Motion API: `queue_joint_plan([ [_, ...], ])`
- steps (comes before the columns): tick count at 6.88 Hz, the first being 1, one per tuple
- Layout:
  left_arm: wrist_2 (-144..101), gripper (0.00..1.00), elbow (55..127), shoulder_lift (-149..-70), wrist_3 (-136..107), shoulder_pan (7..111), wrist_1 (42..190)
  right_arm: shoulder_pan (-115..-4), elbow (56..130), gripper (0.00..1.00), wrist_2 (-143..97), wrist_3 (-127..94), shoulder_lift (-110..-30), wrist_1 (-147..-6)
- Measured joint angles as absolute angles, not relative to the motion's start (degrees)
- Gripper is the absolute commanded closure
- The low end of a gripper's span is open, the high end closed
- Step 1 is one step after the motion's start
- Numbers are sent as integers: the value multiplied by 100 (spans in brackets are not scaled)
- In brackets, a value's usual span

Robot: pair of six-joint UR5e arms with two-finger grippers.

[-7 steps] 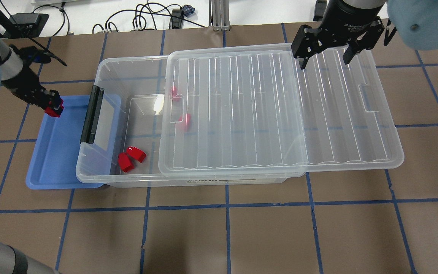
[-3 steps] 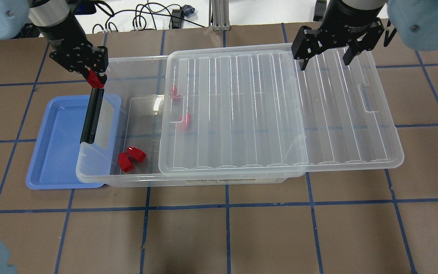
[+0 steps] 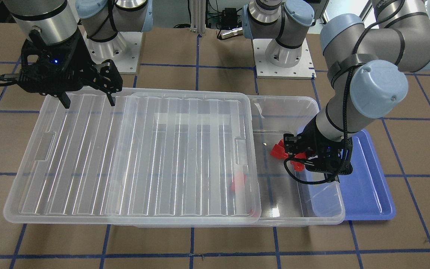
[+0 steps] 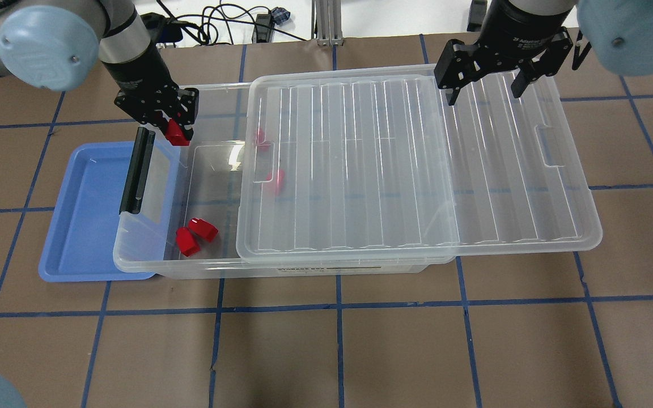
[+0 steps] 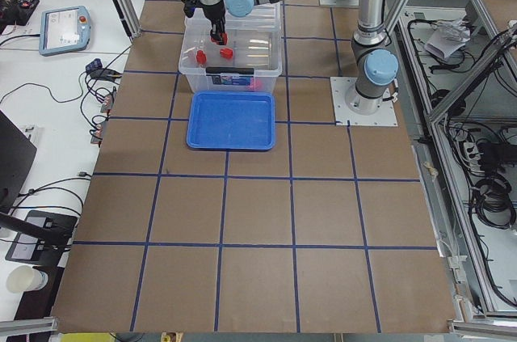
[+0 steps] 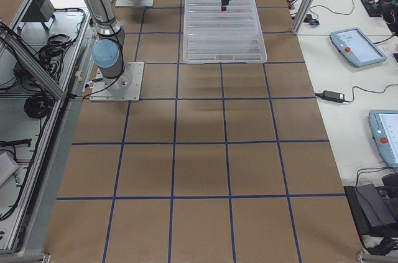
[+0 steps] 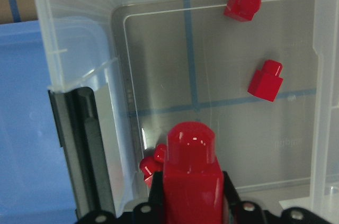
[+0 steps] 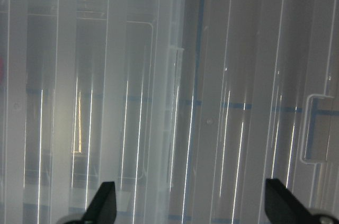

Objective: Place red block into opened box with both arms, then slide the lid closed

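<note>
Overhead looks steeply down on the surface [image 4: 394,351] from one long side; the front view faces back from the opposite side. Two distant side views look along it. Wrist cameras sit close above the box [image 4: 213,89] and lid [image 4: 417,164], which every view shares.

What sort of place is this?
Probably a robotics lab: two silver-grey jointed robot arms bolted to a brown table gridded with blue tape, plus grey touchscreen control tablets on a white side bench.

Lid [image 4: 360,170] covers box [image 4: 213,187] except beside its handle [image 4: 136,170].
</note>
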State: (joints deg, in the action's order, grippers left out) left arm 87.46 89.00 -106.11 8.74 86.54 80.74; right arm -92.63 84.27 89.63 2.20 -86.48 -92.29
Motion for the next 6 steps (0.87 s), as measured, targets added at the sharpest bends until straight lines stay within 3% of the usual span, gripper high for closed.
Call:
queue_joint_plan([
  [6,8658,99,9973,-10820,457,8683,6732,-9230,8405,0,9002,227,-8633,-9187],
])
